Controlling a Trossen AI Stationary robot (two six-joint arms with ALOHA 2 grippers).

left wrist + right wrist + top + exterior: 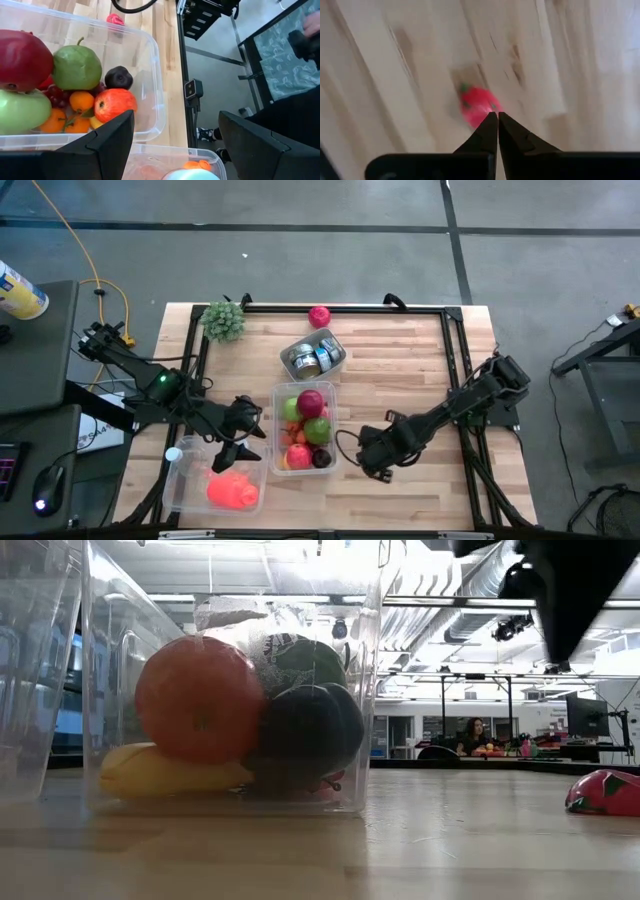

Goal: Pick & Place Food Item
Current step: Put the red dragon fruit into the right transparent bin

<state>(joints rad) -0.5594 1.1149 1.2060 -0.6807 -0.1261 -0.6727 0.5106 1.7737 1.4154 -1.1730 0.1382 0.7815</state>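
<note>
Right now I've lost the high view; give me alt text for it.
From above, the open left gripper hovers over a clear bin holding a red-pink item, beside a central bin of mixed fruit. The shut right gripper is above the wooden table, right of the fruit.

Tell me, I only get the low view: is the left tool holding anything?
Observer: No. The left tool is open and empty, beside the fruit bin.
Operator: What's near it?
Observer: A second clear bin with one bright red item inside.
Operator: And the right tool?
Observer: The right tool is shut and empty, aimed at a strawberry on the table.
</note>
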